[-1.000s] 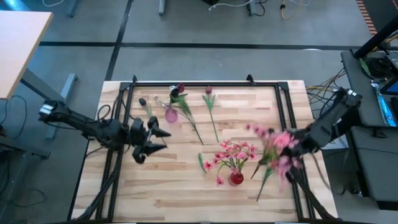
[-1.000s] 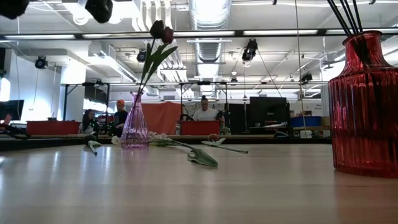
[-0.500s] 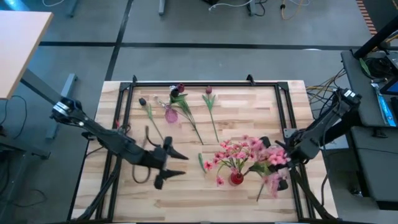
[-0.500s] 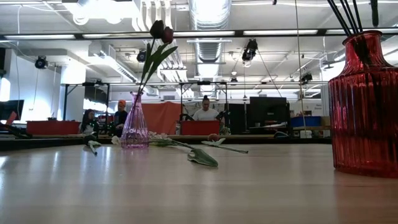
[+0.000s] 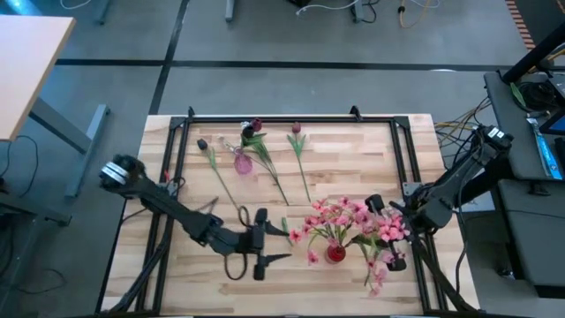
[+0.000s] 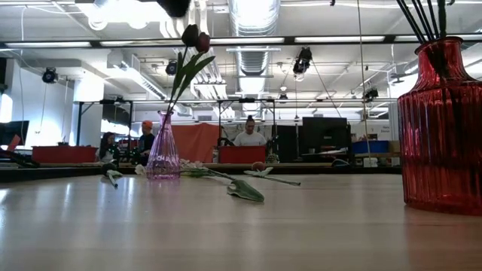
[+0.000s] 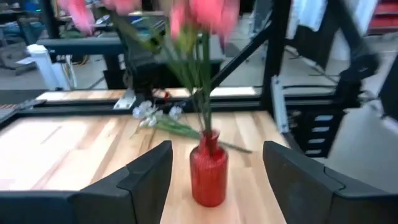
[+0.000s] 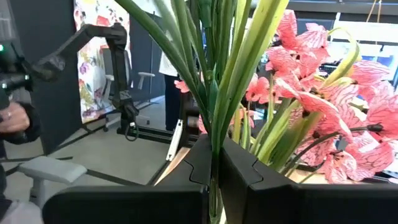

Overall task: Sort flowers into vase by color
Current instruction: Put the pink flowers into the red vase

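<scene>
A red vase [image 5: 335,254] stands on the table's near right and holds pink flowers [image 5: 334,215]. My left gripper [image 5: 284,245] hovers open just left of it, its fingers [image 7: 149,177] level and pointing toward the vase [image 7: 208,175] without touching. My right gripper [image 5: 388,231], right of the vase, is shut on a pink spray [image 5: 386,237]. A purple vase [image 5: 242,162] at the far left holds maroon tulips [image 6: 194,36]. Loose tulips [image 5: 298,141] lie flat on the table behind. My right gripper pinches the spray's bundled green stems [image 8: 214,134] between its two fingers [image 8: 239,171]. It comes about level from the table's right side, fingers across the stems. The spray is lifted off the table, its pink blooms [image 8: 323,99] spreading past the fingers beside the vase's bouquet.
A dark-budded tulip [image 5: 212,163] and a long stem [image 5: 272,177] lie by the purple vase. A loose green leaf [image 5: 285,231] lies between my left gripper and the red vase. A black frame [image 5: 291,117] runs round the table edge. People sit beyond the table [image 6: 246,134].
My left gripper has swept from the table's left toward the red vase, sinking and rolling, fingers still apart. My right gripper has carried the pink spray leftward and down toward the red vase, and its blooms now sit beside the bouquet.
</scene>
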`<control>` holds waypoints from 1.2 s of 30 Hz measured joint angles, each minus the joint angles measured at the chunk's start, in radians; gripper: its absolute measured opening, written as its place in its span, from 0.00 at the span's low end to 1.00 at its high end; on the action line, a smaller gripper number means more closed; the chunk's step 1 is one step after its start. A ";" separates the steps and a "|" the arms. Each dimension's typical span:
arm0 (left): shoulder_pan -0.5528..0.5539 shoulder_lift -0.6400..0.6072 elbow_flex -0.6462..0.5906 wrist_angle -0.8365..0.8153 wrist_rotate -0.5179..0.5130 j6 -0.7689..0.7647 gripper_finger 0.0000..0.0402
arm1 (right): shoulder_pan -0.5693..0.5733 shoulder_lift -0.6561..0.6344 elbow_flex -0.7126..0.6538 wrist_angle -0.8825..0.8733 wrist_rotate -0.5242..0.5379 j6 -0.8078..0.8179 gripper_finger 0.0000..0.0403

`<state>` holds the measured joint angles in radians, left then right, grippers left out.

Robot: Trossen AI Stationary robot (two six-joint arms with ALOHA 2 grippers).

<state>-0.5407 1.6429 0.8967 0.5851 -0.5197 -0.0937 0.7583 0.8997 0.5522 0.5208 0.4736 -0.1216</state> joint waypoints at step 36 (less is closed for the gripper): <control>0.060 0.797 0.513 0.322 -0.126 -0.039 0.99 | 0.003 0.028 0.000 -0.015 0.000 0.020 0.03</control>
<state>-0.4811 2.4396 1.4101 0.9067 -0.6456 -0.1330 0.7616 0.9279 0.5518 0.5063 0.4732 -0.1013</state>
